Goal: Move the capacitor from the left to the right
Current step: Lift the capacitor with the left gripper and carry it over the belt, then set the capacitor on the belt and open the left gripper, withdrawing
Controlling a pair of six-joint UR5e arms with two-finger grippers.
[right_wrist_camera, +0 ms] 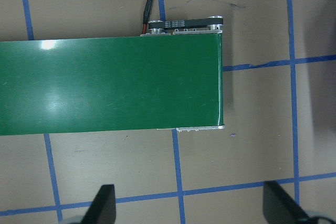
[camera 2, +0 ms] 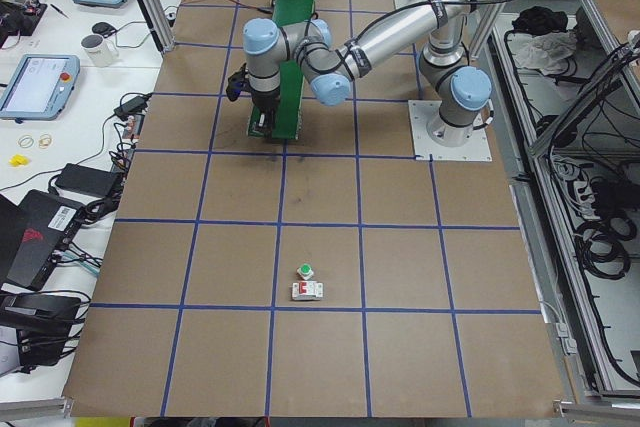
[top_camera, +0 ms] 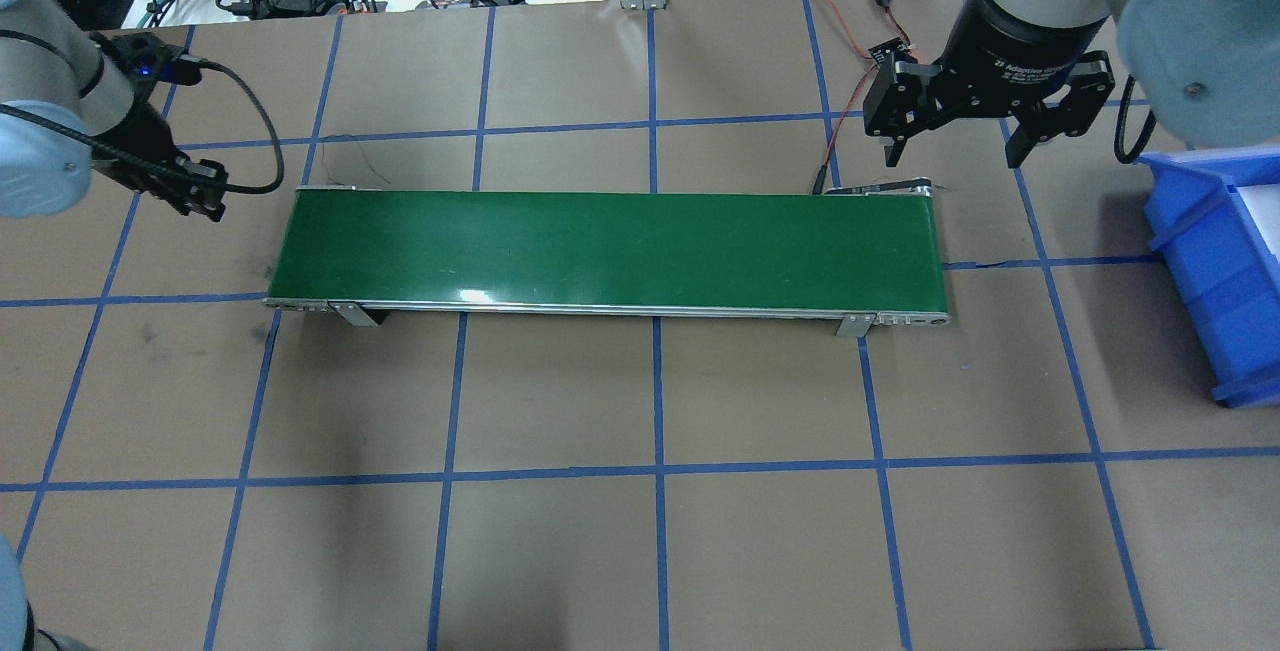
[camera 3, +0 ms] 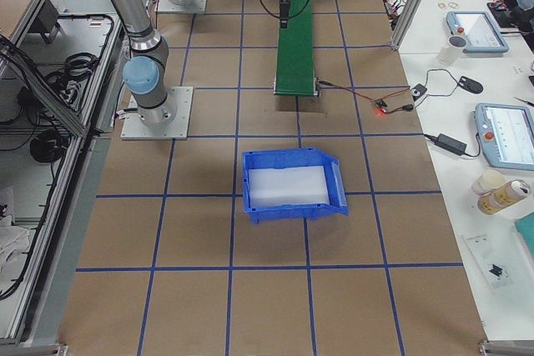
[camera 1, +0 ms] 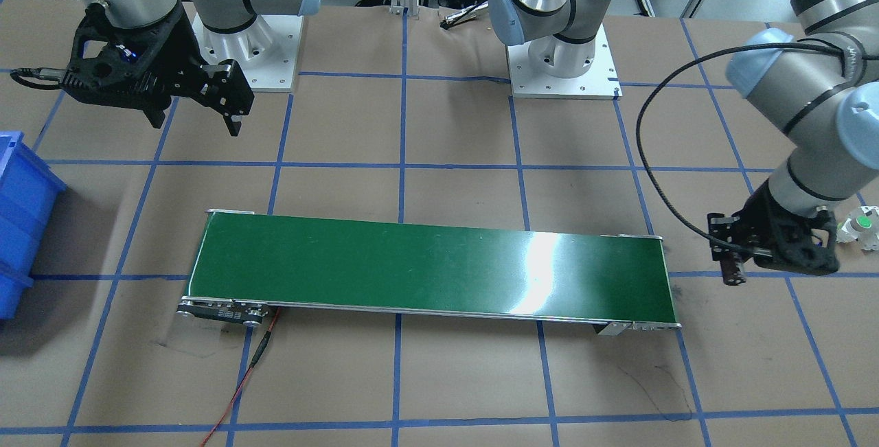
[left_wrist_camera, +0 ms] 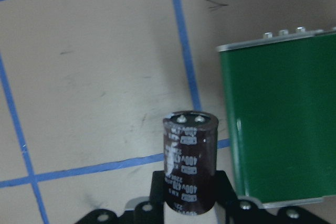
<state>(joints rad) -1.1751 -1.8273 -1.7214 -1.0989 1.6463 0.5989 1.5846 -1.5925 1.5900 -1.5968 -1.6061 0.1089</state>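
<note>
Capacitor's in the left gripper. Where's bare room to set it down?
The green belt beside the capacitor is bare end to end; so are table squares on its robot side. Crowded at the blue bin past its right end.

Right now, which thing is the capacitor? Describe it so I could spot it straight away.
Find the long green belt; just off its end hangs the robot's left hand. The capacitor is the stubby dark brown cylinder clamped in that hand, with pale print down its side and two silver studs on top, unlike the white, green-capped part lying nearby.

Silver arms (camera 1: 817, 172); claws (top_camera: 955, 159) seemingly black.
</note>
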